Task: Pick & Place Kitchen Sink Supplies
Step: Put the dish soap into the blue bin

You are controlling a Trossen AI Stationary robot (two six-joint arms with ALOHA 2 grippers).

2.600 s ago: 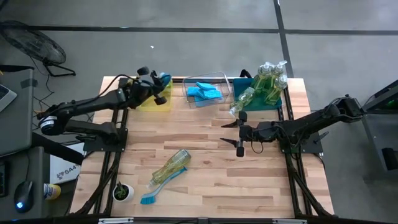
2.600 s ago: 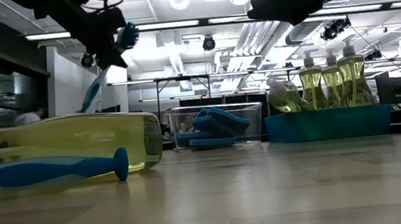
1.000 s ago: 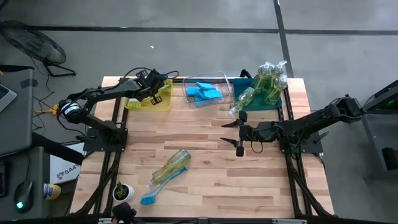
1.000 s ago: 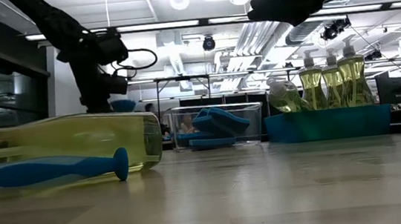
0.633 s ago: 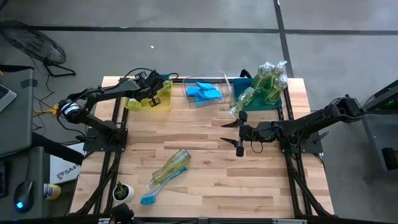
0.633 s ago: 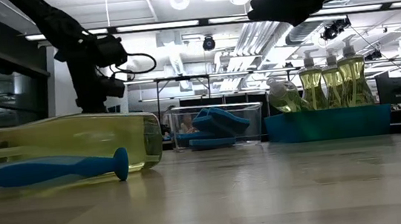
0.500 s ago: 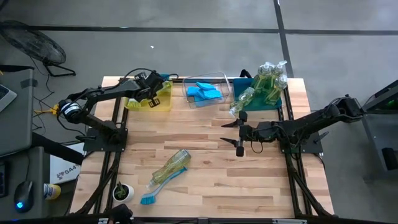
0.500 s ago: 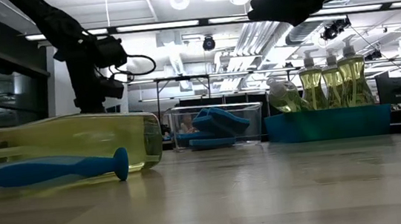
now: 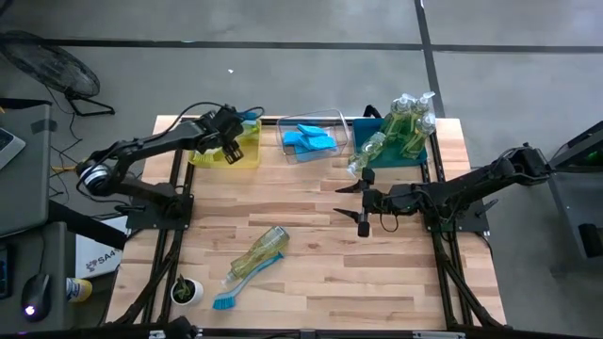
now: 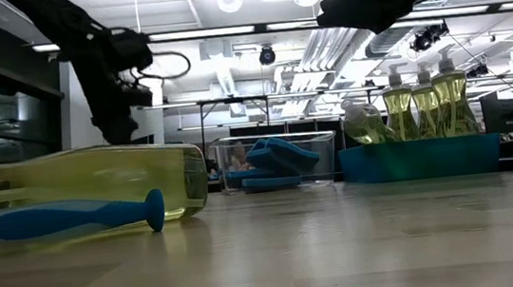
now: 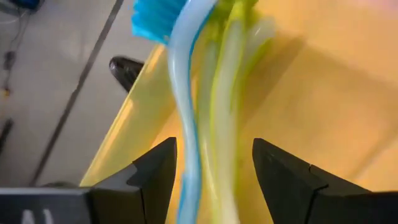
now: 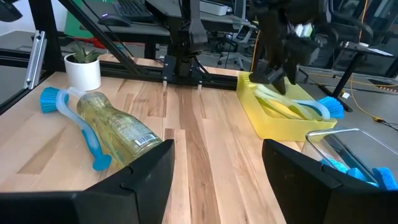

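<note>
bright overhead ceiling lights glare; close left wrist view blurred.

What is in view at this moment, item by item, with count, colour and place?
yellow bin: one, far left of the bin row, holding brushes.
brushes in the bin: at least two, one blue-headed, the rest yellow-green.
clear bin: one, middle of the row.
sponges: several, light blue, in the clear bin.
teal bin: one, right end of the row.
soap bottles in the teal bin: about four, yellow-green, three upright and one leaning.
loose soap bottle: one, yellow-green, lying near the front of the table.
loose brush: one, blue, lying against that bottle.
potted plant: one, white pot, front left corner.
left gripper: open, over the yellow bin.
right gripper: open, mid-table, waiting.
</note>
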